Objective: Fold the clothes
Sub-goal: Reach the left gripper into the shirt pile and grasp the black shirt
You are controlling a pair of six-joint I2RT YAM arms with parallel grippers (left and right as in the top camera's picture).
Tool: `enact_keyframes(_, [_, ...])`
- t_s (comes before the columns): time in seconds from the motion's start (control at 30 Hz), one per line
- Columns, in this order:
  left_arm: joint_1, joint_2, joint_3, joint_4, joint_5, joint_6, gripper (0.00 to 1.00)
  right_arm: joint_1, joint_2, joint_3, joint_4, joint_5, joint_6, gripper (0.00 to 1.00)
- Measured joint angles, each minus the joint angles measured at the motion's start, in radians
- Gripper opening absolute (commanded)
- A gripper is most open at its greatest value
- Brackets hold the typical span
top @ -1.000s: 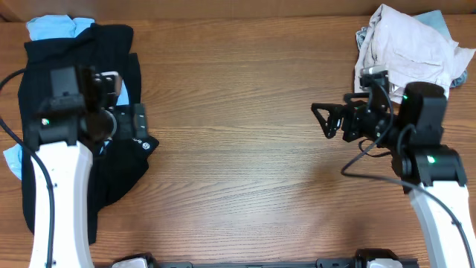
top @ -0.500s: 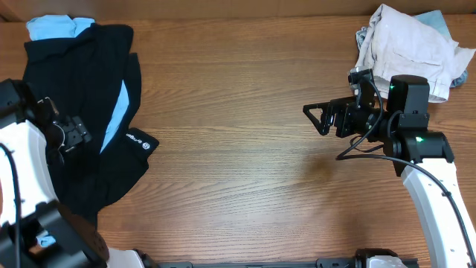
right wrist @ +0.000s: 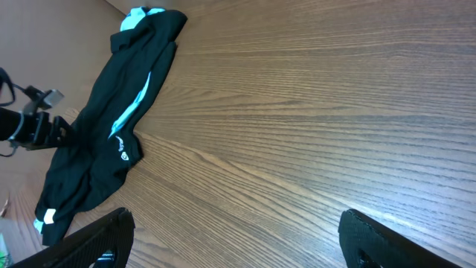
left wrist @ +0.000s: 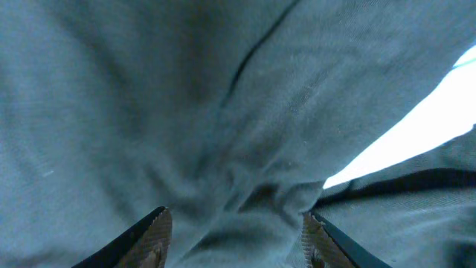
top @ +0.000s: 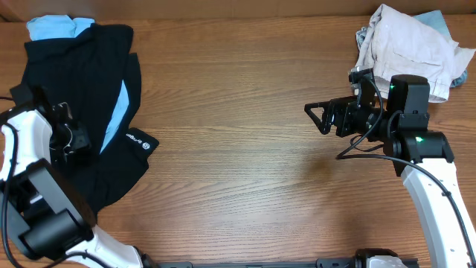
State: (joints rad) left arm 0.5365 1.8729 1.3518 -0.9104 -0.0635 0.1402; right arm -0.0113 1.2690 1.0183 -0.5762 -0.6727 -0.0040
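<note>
The black garment (top: 82, 97) lies limp and rumpled at the left end of the table (top: 238, 186), a long dark shape running from the far edge towards the near one. Soft folds run along its length, and a small round white logo (top: 146, 144) sits at its right hem. A light-blue tee (top: 50, 27) pokes out beneath its far end and shows again as a narrow pale strip through the middle.

The left pincer (top: 71, 138) is just above the left part of this cloth. In the left wrist view its two ridged fingertips (left wrist: 152, 237) stand apart, with fine-knit dark fabric (left wrist: 223, 112) bunched in creases between them and the pale strip (left wrist: 416, 126) to the right.

The right pincer (top: 318, 119) hangs over bare wood-grain right of the table's middle, well apart from the black garment. Its dark fingers (right wrist: 97, 242) are spread wide in the right wrist view.

A crumpled heap of off-white clothes (top: 405, 45) sits at the far right corner, a bit of pale blue showing behind it.
</note>
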Motion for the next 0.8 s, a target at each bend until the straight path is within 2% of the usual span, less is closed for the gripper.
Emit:
enact_keyframes(0.23, [0.000, 0.098, 0.001, 0.003, -0.018, 0.026, 0.50, 0.000, 0.000, 0.000, 0.000, 0.002, 0.000, 0.91])
enact_keyframes(0.33, [0.000, 0.108, 0.003, 0.006, -0.032, 0.028, 0.44, 0.000, 0.000, 0.000, 0.000, 0.011, 0.000, 0.91])
enact_keyframes(0.47, [0.000, 0.108, 0.004, 0.013, -0.045, 0.029, 0.30, 0.000, 0.000, 0.000, 0.002, 0.019, 0.000, 0.91])
enact_keyframes(0.53, [0.000, 0.108, 0.005, 0.014, -0.049, 0.030, 0.27, 0.000, 0.000, 0.000, 0.008, 0.023, 0.001, 0.91])
enact_keyframes(0.6, [0.000, 0.109, 0.013, 0.013, -0.050, 0.027, 0.18, 0.000, 0.000, 0.000, 0.013, 0.024, 0.000, 0.91])
enact_keyframes(0.8, [-0.010, 0.110, 0.082, -0.049, -0.050, 0.020, 0.10, 0.000, 0.000, 0.000, 0.016, 0.026, 0.000, 0.90])
